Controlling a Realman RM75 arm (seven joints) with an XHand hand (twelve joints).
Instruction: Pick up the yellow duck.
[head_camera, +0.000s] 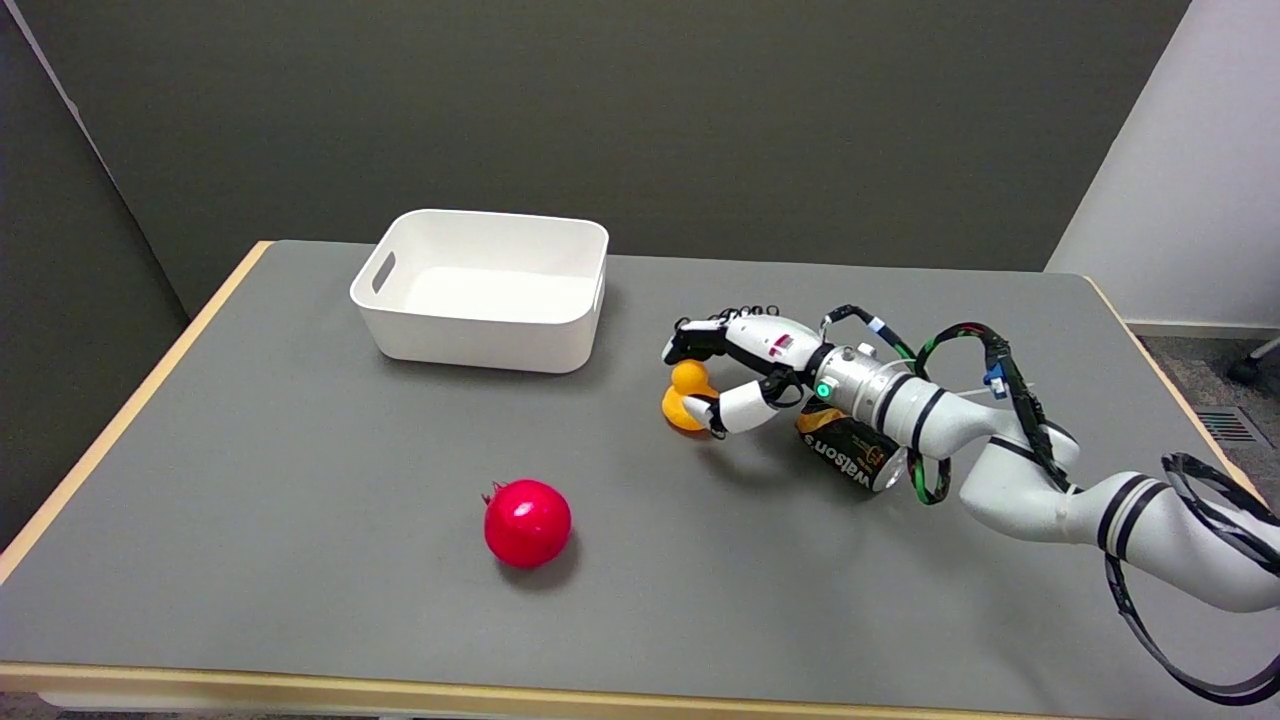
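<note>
While the robot hand (735, 375) curls about the yellow duck (686, 394) on the desk (300, 500) | step: grasping, contact unclear | next: tighten, then lift clear.

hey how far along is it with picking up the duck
Done: the right hand has reached the yellow duck. In hand: its fingers curl around the duck, though whether they are clamped tight is unclear. Left: lifting, since the duck seems to sit low at the grey table.
</note>
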